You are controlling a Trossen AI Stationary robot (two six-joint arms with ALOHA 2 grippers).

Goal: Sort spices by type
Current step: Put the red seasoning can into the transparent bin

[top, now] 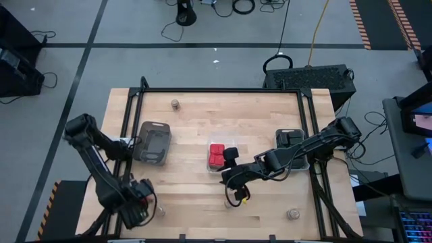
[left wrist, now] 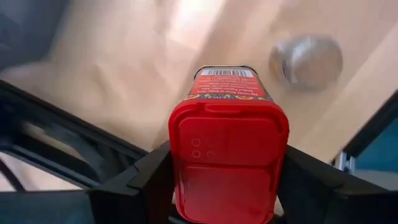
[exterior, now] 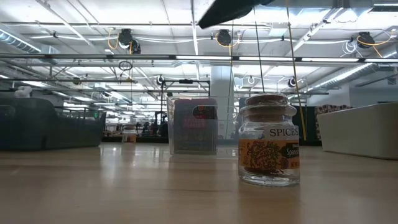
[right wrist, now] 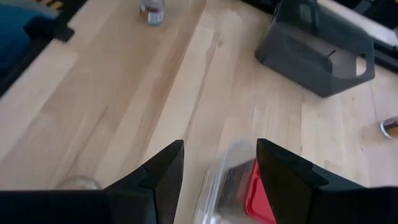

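My left gripper (top: 140, 201) hovers over the table's near left corner, shut on a bright red spice box (left wrist: 227, 149). A small jar (left wrist: 305, 59) stands on the wood below it. My right gripper (right wrist: 219, 180) is open with nothing between its fingers. It slants down over the clear tray (top: 217, 156) at mid table, which holds red boxes (top: 216, 156). More jars stand on their bases at the far left (top: 175, 103), near left (top: 160, 210) and near right (top: 293, 214). My left gripper pinches the red box between its two fingers, on the box's two opposite sides near the lid end (left wrist: 183, 180). The fingers come from above, pointing down. The box hangs upright below the wrist, lid up and barcode end (left wrist: 227, 73) down, clear of the table.
A dark grey tray (top: 154, 142) sits at the left. Another grey tray (top: 291, 138) at the right holds black boxes. A black frame rail (top: 223, 90) rings the work area. In the low view a corked jar (exterior: 268, 140) stands close, with the clear tray (exterior: 193, 124) behind it.
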